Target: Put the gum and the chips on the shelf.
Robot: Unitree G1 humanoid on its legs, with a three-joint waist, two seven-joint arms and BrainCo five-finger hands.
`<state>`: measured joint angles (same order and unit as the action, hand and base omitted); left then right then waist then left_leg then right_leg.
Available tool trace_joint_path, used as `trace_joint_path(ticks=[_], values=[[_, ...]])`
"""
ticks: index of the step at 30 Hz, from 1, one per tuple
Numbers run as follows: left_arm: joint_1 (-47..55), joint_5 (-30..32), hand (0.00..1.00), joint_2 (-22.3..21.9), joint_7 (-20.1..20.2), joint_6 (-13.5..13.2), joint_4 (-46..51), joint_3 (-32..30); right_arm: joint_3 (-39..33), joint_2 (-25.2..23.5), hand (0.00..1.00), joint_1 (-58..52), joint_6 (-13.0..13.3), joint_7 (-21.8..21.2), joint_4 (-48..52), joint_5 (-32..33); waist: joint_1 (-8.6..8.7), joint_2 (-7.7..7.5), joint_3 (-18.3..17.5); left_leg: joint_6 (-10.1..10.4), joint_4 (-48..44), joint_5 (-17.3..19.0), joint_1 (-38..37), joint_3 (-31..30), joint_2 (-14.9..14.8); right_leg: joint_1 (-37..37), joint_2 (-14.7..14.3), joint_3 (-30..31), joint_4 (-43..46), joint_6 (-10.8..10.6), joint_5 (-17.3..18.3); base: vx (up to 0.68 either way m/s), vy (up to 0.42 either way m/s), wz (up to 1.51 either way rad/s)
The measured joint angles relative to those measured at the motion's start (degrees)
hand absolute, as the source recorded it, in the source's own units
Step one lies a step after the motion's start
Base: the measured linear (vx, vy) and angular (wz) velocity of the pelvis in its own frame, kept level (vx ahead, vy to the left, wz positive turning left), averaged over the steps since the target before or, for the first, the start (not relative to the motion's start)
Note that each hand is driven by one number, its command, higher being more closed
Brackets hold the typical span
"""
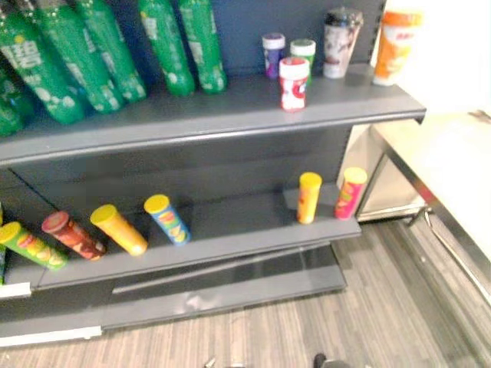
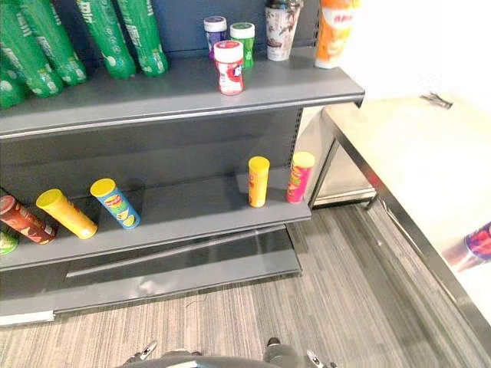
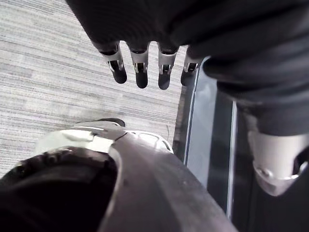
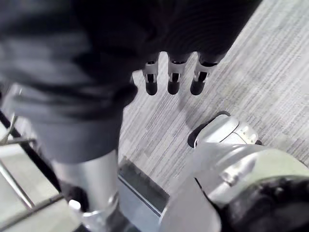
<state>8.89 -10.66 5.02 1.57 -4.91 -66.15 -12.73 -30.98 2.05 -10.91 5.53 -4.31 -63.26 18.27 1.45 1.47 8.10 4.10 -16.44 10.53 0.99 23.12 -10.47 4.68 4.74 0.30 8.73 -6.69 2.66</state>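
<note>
Hanging close over the grey striped floor (image 1: 376,307), the left hand (image 3: 141,72) and the right hand (image 4: 174,79) both show straight, loose fingers and are empty. Ahead, the dark grey upper shelf (image 1: 230,111) carries a row of green bottles (image 1: 165,46), cut off at the top. Next to them a red-and-white gum tub (image 1: 293,83) stands at the front, with a purple gum tub (image 1: 273,55) and a green gum tub (image 1: 303,52) just behind it. Beside these stand a dark-lidded cup (image 1: 341,42) and an orange cup (image 1: 397,34). On the lower shelf (image 1: 245,230) a yellow chips can (image 1: 308,197) and a pink chips can (image 1: 350,192) stand upright near the right end. Further left, 4 more stand upright, lids up: a blue chips can (image 1: 167,218), an orange-yellow chips can (image 1: 118,228), a red chips can (image 1: 73,234) and a green chips can (image 1: 31,245). To the right a pale bench (image 2: 414,146) with a metal frame holds a purple-and-red thing (image 2: 479,241), cut off and too blurred to name.
</note>
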Motion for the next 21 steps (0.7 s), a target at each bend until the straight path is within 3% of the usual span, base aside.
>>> trace_joint_path(ticks=[2, 4, 5, 6, 9, 11, 12, 15, 18, 21], values=[[0.00, -0.47, 0.00, -0.38, 0.09, 0.00, 0.01, -1.74, -0.16, -0.75, 0.00, -0.08, -0.09, 0.07, 2.58, 0.57, -0.07, -0.33, 0.32, -0.61, -2.48, 2.13, 0.00, 5.91, -1.29, 2.11, -0.43, 3.56, -0.90, -0.48, -0.27, -0.09, 0.180, -1.53], [-0.27, -0.52, 0.00, -0.94, 0.02, -0.02, 0.26, -2.33, -0.01, -0.93, 0.00, 0.33, 0.02, 0.15, 5.33, 0.90, -0.25, -0.54, 0.99, -1.86, -2.89, 3.78, -1.07, 13.31, -3.26, 3.39, 0.62, 0.83, -3.97, 0.24, 0.19, -0.09, 0.164, -1.87], [-0.68, -0.55, 0.00, -0.96, -0.03, -0.16, 1.01, -2.29, 0.79, -1.05, 0.00, 1.58, -0.04, 0.22, 5.63, 1.47, -0.47, 0.40, 2.65, -1.72, -2.90, 4.52, -3.11, 18.56, -4.92, 3.87, 2.59, -6.61, -2.83, 1.82, -0.31, -0.05, 0.120, -2.17], [-1.00, -0.53, 0.00, -0.35, 0.04, -0.42, 1.19, -2.22, 2.20, -1.13, 0.00, 2.07, -0.09, 0.31, 5.54, 2.11, -0.36, -0.16, 3.81, -0.79, -2.85, 5.19, -4.51, 21.87, -5.78, 4.19, 4.90, -15.43, 0.51, 3.19, 0.40, -0.04, 0.170, -2.00], [-2.01, -0.54, 0.00, 1.56, 0.13, -0.77, 1.19, 0.04, 2.85, -0.80, 0.00, 1.21, -0.13, 0.76, 3.66, 2.11, -0.10, -1.54, 4.04, 0.06, -2.75, 5.41, -6.15, 28.37, -6.50, 2.53, 9.01, -25.61, 4.35, 3.50, 0.61, 0.11, 0.077, -1.24], [-2.68, -0.53, 0.00, 2.37, 0.41, -0.84, 1.20, 1.42, 3.29, -0.83, 0.00, 1.10, -0.15, 1.39, 2.83, 2.22, -0.08, -2.19, 3.83, 0.08, -2.78, 4.86, -6.23, 31.23, -6.03, 0.88, 9.97, -27.28, 3.09, 3.50, -0.27, 0.17, -0.030, -0.79], [-3.11, -0.54, 0.00, 2.52, 0.63, -0.80, 1.16, 1.68, 4.47, -0.69, 0.00, 1.63, -0.16, 1.38, 1.86, 2.49, -0.06, -2.66, 3.76, 0.41, -2.85, 4.41, -6.70, 32.92, -5.77, 0.01, 9.95, -27.58, 0.93, 1.03, -3.06, 0.15, -0.059, -0.72], [-4.29, -0.54, 0.00, 1.27, 1.12, -0.92, 1.31, 1.78, 4.58, -0.41, 0.00, 2.84, -0.17, 1.31, 1.55, 2.59, 0.33, -0.47, 3.85, 1.45, -0.48, 2.53, -8.41, 34.44, -5.72, 0.03, 7.96, -25.72, -0.40, 1.37, -3.53, 0.06, -0.081, -0.49], [-4.30, -0.52, 0.00, 0.19, 1.26, -1.19, 1.79, 1.63, 5.05, 0.73, 0.00, 3.30, -0.12, 1.25, 1.63, 2.74, 0.65, 0.55, 3.30, 2.37, 1.73, 0.78, -9.32, 34.46, -5.62, 0.01, 6.88, -25.09, -1.07, 1.70, -3.31, 0.03, -0.066, -0.23], [-4.32, -0.52, 0.00, -0.41, 1.26, -1.17, 2.36, 1.32, 5.53, 1.37, 0.00, 3.90, -0.12, 1.25, 1.63, 2.74, 1.73, 0.51, 3.32, 2.80, 3.07, -1.01, -9.36, 34.16, -5.62, 0.01, 6.44, -25.65, -1.09, 2.40, -2.80, -0.03, -0.044, 0.05]])
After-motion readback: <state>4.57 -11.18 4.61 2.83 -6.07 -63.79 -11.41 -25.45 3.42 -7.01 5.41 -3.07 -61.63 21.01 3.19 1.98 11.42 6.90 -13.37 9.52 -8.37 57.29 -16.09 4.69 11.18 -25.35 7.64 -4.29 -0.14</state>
